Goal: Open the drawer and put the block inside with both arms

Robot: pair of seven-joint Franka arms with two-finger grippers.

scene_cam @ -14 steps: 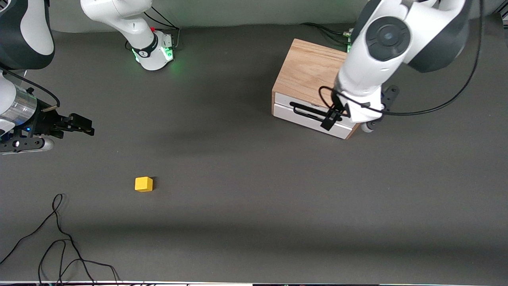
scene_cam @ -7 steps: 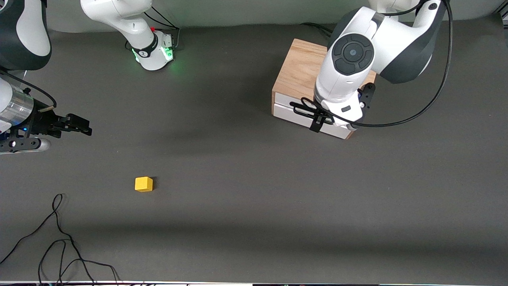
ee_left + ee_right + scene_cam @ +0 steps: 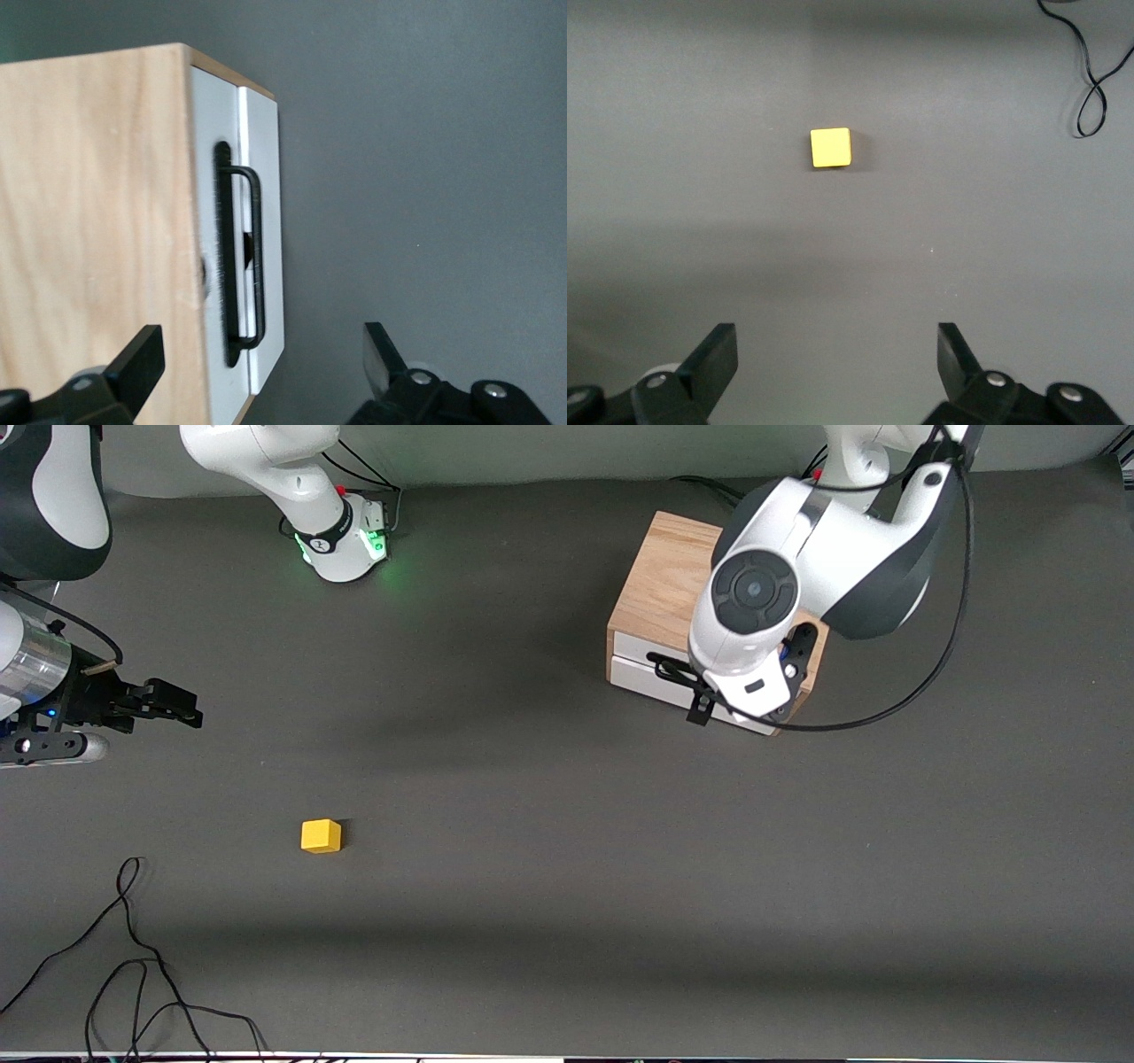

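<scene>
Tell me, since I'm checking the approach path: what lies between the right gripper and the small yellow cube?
Nothing: the right wrist view shows only bare grey tabletop between the open right gripper and the small yellow cube.

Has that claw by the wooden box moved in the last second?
Yes. The left gripper has slid along the drawer front toward the right arm's end of the table, coming over the black handle, its fingers open.

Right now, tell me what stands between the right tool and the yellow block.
Nothing visible. The right tool, jaws open, hangs above bare table, and the block lies alone on the mat. The black cable lies nearer the front camera, clear of that path.
</scene>
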